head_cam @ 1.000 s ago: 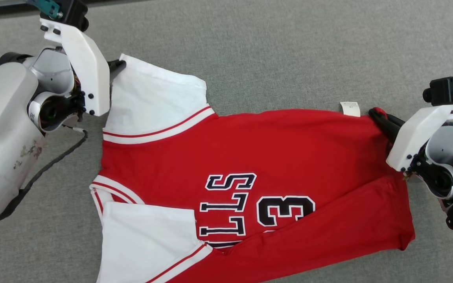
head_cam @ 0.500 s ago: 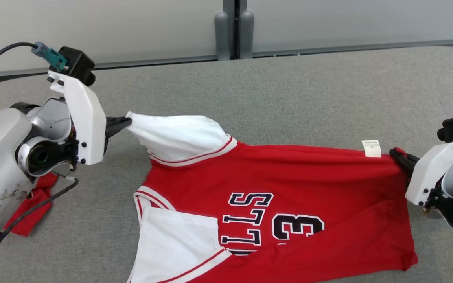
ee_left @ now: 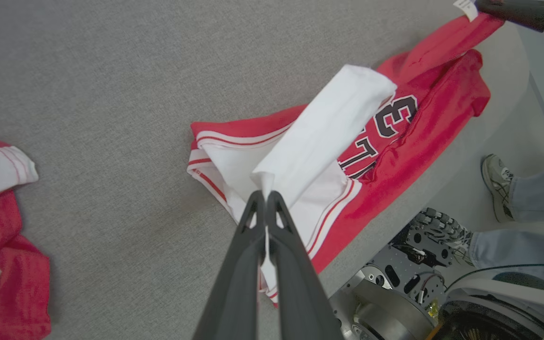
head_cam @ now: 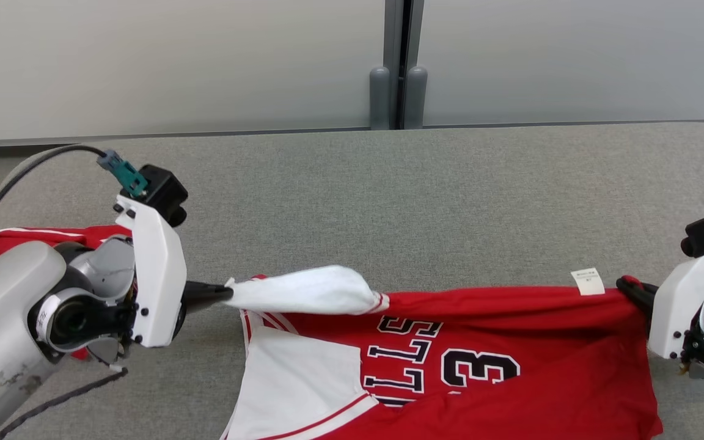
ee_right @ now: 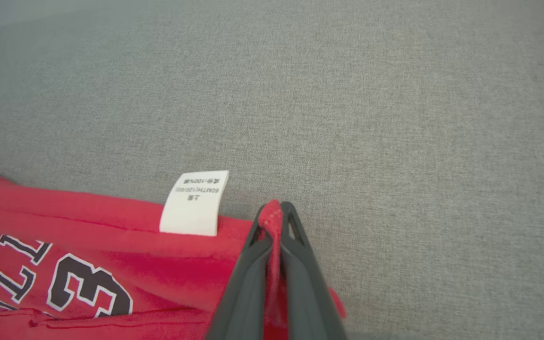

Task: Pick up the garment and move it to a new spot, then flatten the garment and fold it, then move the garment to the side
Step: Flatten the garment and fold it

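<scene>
— Item?
— Garment (head_cam: 511, 318): red jersey, white sleeves with red-striped trim, black white-edged lettering (head_cam: 450, 366) facing up.
— Where is it lying?
— It is lying across the near right of the grey table (head_cam: 450, 195). Its far edge is stretching between two holds: the left gripper (head_cam: 223, 292) is pinching the raised far sleeve (head_cam: 309, 290), and the right gripper (head_cam: 626, 285) is pinching the hem corner beside the white label (head_cam: 587, 282). The near sleeve (head_cam: 303, 379) is resting flat.
</scene>
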Available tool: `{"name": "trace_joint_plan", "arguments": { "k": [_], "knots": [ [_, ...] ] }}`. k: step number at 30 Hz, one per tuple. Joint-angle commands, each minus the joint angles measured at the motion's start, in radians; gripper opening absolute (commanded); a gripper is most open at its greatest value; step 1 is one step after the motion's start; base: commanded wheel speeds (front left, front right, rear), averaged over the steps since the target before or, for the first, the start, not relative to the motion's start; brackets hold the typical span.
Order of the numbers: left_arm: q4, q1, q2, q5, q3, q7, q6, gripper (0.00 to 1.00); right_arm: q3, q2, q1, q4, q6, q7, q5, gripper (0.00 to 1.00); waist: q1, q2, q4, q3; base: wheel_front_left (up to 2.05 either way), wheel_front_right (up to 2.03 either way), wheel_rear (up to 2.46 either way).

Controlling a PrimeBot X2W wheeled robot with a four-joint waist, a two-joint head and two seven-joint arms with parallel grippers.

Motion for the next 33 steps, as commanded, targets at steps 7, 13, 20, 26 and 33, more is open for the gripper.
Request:
{"name": "trace_joint_plan", "arguments": {
  "k": [7,13,20,26,33],
  "knots": [
    [-0.080,0.074,0.034,-0.021,-0.033,0.023,0.032,0.00,0.046,-0.050,0.039,-0.058,0.000,0.050,0.030,0.00,0.0000,-0.0001,-0.001,0.000,0.00,0.00,0.00],
    [-0.098,0.118,0.036,-0.033,-0.056,0.035,0.041,0.00,0.085,-0.074,0.024,-0.090,0.000,0.078,0.025,0.00,0.0000,-0.0001,-0.005,0.007,0.00,0.00,0.00],
    [-0.087,0.160,0.030,-0.048,-0.073,0.044,0.043,0.00,0.117,-0.095,0.022,-0.105,0.000,0.111,0.031,0.03,0.0000,-0.0001,-0.007,0.009,0.00,0.00,0.00],
    [-0.050,0.190,0.015,-0.044,-0.083,0.038,0.035,0.00,0.133,-0.094,0.045,-0.103,0.000,0.139,0.040,1.00,0.0000,-0.0001,-0.012,0.010,0.00,0.00,0.00],
    [-0.008,0.211,0.004,-0.043,-0.092,0.048,0.023,1.00,0.140,-0.099,0.078,-0.120,0.000,0.154,0.042,1.00,0.0000,-0.0001,-0.023,0.005,0.00,0.00,0.00]
  ]
}}
